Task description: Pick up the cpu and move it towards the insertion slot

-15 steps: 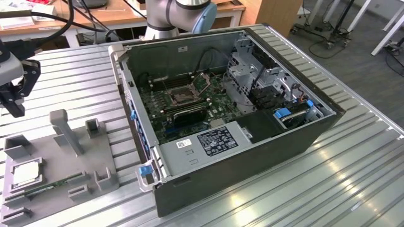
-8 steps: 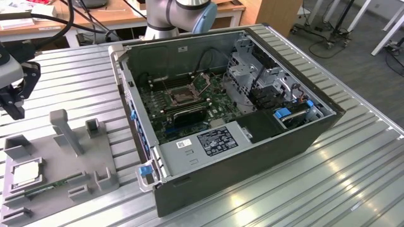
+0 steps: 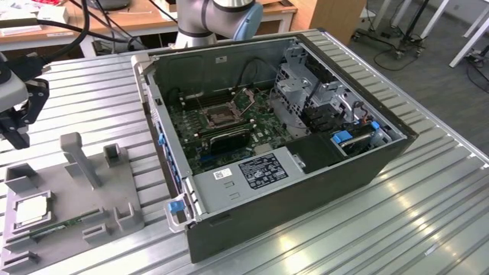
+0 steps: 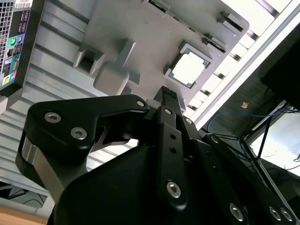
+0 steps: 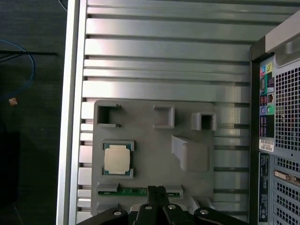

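The cpu (image 3: 31, 211) lies flat in a recess of the grey fixture plate (image 3: 80, 197) at the exterior view's left, its pale silvery top up. Both wrist views show the cpu (image 5: 117, 158) (image 4: 190, 70) from above. My gripper (image 3: 17, 137) hangs well above the plate, apart from the chip. Its black fingers are pressed together in both wrist views, so my gripper (image 5: 157, 191) (image 4: 167, 95) is shut with nothing in it. The insertion slot (image 3: 222, 117), a silver-framed square socket, sits on the motherboard inside the open computer case (image 3: 306, 189).
A green memory stick (image 5: 133, 191) lies in the plate beside the cpu. Grey upright blocks (image 3: 80, 160) stand on the plate. The case's walls, drive cage (image 3: 306, 86) and power supply (image 3: 252, 175) surround the motherboard. The ribbed metal table (image 3: 428, 217) ends near the plate.
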Controlling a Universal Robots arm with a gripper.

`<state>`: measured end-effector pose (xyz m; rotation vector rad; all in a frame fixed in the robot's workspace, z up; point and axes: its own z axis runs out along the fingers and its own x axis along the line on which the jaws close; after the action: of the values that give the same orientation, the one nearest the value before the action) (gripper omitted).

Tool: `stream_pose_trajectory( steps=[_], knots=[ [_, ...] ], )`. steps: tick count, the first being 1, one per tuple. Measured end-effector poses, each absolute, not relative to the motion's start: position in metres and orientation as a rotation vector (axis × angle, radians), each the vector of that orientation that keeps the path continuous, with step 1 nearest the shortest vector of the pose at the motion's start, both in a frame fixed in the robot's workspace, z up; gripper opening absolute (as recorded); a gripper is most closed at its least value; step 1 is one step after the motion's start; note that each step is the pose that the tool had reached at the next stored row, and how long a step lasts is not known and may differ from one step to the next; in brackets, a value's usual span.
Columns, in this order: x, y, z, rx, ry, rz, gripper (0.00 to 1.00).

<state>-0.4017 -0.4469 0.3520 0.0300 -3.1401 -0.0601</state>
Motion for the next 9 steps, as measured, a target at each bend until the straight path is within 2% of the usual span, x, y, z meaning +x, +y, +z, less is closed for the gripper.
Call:
stream_pose_trajectory(
  steps=[9],
  knots=[
    [-0.4016,-0.4512,0.3521,0.030,-3.140,-0.060,0.11]
  ],
)
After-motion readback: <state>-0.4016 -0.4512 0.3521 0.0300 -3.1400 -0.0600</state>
